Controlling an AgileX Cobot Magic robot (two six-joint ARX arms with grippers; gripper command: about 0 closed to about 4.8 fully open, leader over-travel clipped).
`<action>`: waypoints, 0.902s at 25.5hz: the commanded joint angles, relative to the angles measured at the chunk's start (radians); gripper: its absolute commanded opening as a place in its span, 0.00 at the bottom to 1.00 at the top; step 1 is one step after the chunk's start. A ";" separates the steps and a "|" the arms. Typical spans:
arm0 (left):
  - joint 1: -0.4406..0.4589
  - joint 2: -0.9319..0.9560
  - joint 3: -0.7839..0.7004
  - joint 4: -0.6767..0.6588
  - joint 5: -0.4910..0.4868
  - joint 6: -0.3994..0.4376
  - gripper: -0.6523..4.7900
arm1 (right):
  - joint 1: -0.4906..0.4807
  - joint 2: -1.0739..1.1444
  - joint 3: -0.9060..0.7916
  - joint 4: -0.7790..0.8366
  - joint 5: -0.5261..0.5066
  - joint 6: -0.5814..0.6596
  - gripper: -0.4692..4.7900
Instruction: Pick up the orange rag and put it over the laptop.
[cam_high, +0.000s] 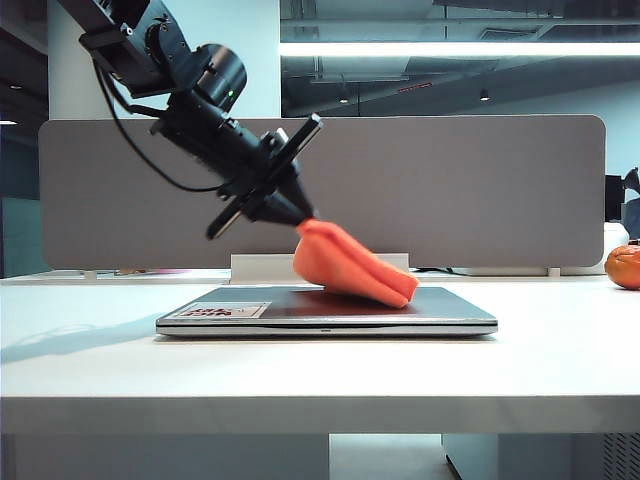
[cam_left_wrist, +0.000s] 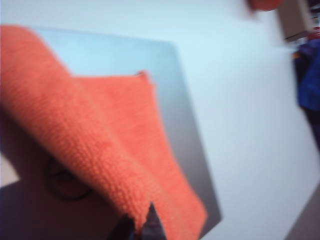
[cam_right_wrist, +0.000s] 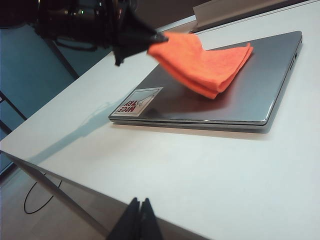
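The orange rag (cam_high: 350, 265) hangs slanted from my left gripper (cam_high: 305, 222), which is shut on its upper corner. The rag's lower folded end rests on the lid of the closed silver laptop (cam_high: 450, 305), near the middle. The left wrist view shows the rag (cam_left_wrist: 100, 125) draping from the gripper (cam_left_wrist: 142, 220) over the lid (cam_left_wrist: 170, 90) and its round logo (cam_left_wrist: 67, 180). In the right wrist view the rag (cam_right_wrist: 205, 62) lies partly on the laptop (cam_right_wrist: 260, 85). My right gripper (cam_right_wrist: 139, 202) is shut and empty, off the table's near edge and far from the laptop.
A glossy orange ball (cam_high: 623, 266) sits at the table's far right. A grey partition (cam_high: 450, 190) stands behind the table, with a white box (cam_high: 260, 268) just behind the laptop. A white-and-red sticker (cam_right_wrist: 137, 102) marks one lid corner.
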 joint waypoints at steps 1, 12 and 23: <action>0.020 -0.002 0.006 -0.137 -0.086 0.076 0.11 | -0.001 -0.002 -0.003 0.014 0.001 0.000 0.08; 0.042 -0.001 0.006 -0.235 -0.163 0.182 0.48 | -0.001 -0.002 -0.003 0.014 0.001 0.000 0.08; 0.072 -0.060 0.025 -0.352 -0.233 0.311 0.75 | -0.002 -0.002 -0.003 0.029 0.005 0.000 0.08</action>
